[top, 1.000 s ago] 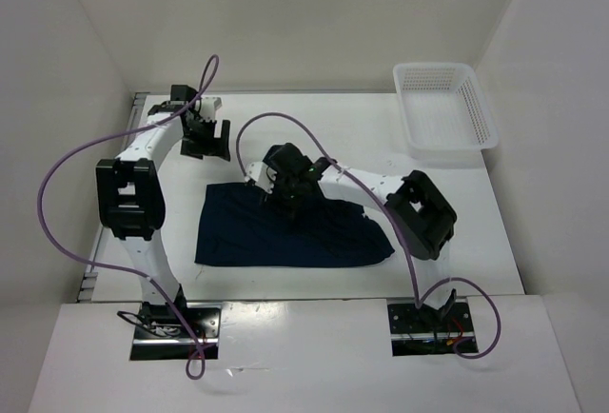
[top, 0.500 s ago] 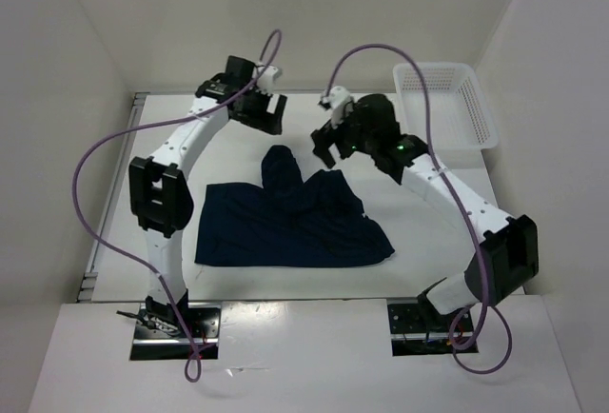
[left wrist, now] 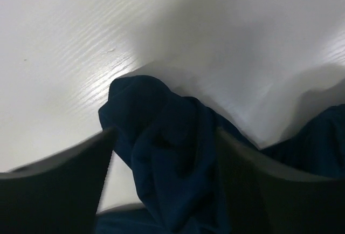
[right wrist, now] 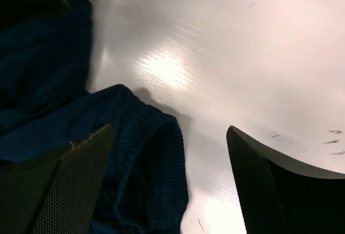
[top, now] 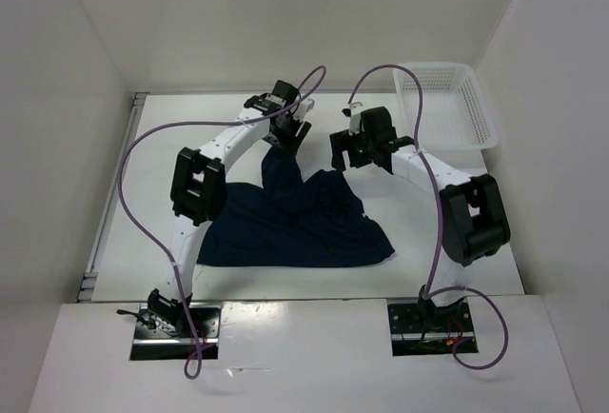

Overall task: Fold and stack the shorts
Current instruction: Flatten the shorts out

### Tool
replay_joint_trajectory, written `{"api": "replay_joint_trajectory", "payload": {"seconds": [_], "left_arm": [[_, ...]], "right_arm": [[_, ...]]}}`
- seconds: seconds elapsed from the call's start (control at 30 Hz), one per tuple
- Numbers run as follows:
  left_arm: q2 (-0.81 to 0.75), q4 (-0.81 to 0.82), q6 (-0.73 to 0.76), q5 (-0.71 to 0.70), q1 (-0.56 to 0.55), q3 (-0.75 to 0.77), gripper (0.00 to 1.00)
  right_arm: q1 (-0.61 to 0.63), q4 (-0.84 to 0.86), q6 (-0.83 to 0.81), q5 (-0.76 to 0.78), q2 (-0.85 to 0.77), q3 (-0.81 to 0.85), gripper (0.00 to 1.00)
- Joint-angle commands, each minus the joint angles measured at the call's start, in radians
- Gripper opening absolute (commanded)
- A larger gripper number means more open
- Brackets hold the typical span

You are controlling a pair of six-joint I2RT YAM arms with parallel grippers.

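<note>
– Shorts (top: pixel 295 227): location and claw status?
– Lying rumpled mid-surface (top: pixel 381 275), one part bunched up toward the far side. Left claw (left wrist: pixel 164 137) released, straddling that bunch without gripping. Right claw (right wrist: pixel 170 131) likewise released, poised just beside the ribbed edge.
– Likely faults from here?
– Pinching several layers at the bunch, thus dragging the whole garment instead of one flap. Lifting unevenly between claws, thus skewing the fold. Closing short of the ribbed edge, thus grasping nothing.
</note>
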Motion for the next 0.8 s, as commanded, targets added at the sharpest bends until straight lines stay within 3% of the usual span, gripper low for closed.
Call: {"api": "replay_joint_trajectory", "payload": {"seconds": [0.0, 0.13, 0.33, 0.43, 0.53, 0.63, 0.73, 0.77], "left_arm": [[0.044, -0.034, 0.002, -0.02, -0.016, 0.049, 0.72], [0.055, -0.043, 0.002, 0.027, -0.016, 0.038, 0.67], [0.044, -0.064, 0.002, 0.123, -0.016, 0.005, 0.67], [0.063, -0.077, 0.002, 0.123, -0.016, -0.015, 0.52], [0.063, -0.077, 0.002, 0.123, -0.016, -0.04, 0.24], [0.063, -0.077, 0.002, 0.1, -0.007, -0.063, 0.18], [0.054, -0.055, 0.002, 0.077, -0.007, -0.074, 0.02], [0.043, -0.055, 0.002, 0.066, 0.005, -0.084, 0.0]], "right_arm": [[-0.009, 0.059, 0.032, -0.076, 0.068, 0.044, 0.9], [-0.009, 0.048, 0.028, -0.186, 0.123, 0.074, 0.9], [-0.009, 0.058, 0.048, -0.197, 0.185, 0.087, 0.87], [-0.009, 0.058, 0.058, -0.208, 0.214, 0.114, 0.78], [-0.009, 0.022, 0.058, -0.217, 0.243, 0.127, 0.65], [-0.009, -0.002, 0.058, -0.217, 0.252, 0.127, 0.46], [-0.009, -0.002, 0.058, -0.226, 0.243, 0.116, 0.32], [-0.009, -0.002, 0.058, -0.226, 0.234, 0.116, 0.23]]}}
